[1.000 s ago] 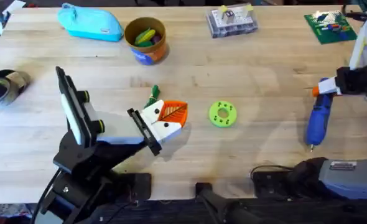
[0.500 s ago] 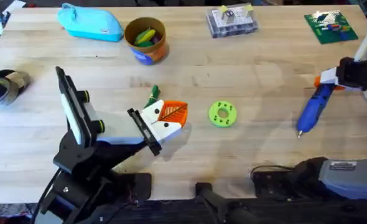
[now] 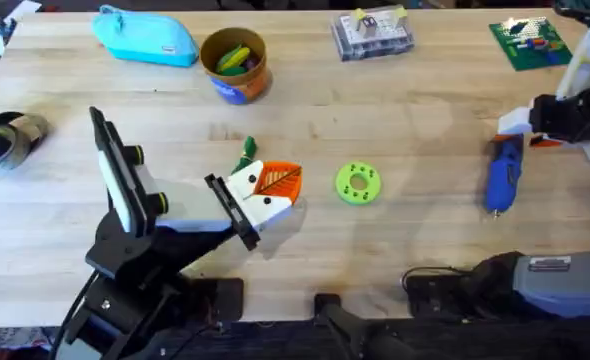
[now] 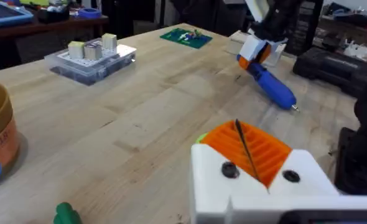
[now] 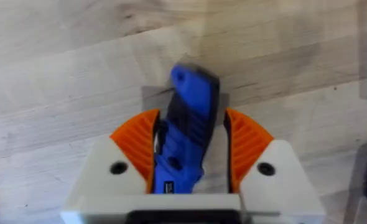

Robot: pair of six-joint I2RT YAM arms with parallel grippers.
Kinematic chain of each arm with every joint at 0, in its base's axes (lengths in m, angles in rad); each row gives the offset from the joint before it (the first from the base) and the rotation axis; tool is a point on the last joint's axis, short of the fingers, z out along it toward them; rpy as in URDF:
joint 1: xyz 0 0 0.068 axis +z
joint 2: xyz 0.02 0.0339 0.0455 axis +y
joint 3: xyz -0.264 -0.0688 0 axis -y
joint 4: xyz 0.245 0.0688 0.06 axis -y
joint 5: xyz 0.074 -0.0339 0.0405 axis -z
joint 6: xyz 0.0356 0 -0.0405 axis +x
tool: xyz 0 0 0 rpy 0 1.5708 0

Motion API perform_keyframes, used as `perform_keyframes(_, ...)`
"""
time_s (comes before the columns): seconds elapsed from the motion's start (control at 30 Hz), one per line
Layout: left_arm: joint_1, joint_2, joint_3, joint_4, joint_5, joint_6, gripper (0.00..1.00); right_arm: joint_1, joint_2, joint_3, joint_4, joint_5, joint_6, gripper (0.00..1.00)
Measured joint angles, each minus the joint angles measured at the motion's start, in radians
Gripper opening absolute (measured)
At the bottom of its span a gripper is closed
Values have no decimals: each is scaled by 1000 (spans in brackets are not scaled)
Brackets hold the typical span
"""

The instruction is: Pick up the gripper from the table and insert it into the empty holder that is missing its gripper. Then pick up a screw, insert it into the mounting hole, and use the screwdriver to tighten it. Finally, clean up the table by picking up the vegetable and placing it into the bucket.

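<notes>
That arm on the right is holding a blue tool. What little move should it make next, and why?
Probably close the right end effector on the screwdriver again. The right end effector is partly open around it near its orange collar, with the tip over bare table far from anything to tighten. The left end effector is shut beside the vegetable.

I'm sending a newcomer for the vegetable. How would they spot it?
Start at the round orange-brown bucket at the wooden table's far edge, then come nearer to the left gripper. The small dark-green leafy vegetable lies just beyond it, unlike the bright green holed disc.
</notes>
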Motion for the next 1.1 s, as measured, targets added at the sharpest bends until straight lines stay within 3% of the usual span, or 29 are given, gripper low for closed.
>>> perform_keyframes(0.2, 0, 0, 0, 0, 0, -1, 14, 20, 7, 0, -25, 3, 14, 851)
perform_keyframes(0.33, 0, 0, 0, 0, 0, -2, 14, 19, 7, 0, -44, 3, 23, 935)
perform_keyframes(1.1, 0, 0, 0, 0, 0, -2, 14, 19, 9, -72, 61, 3, 59, 929)
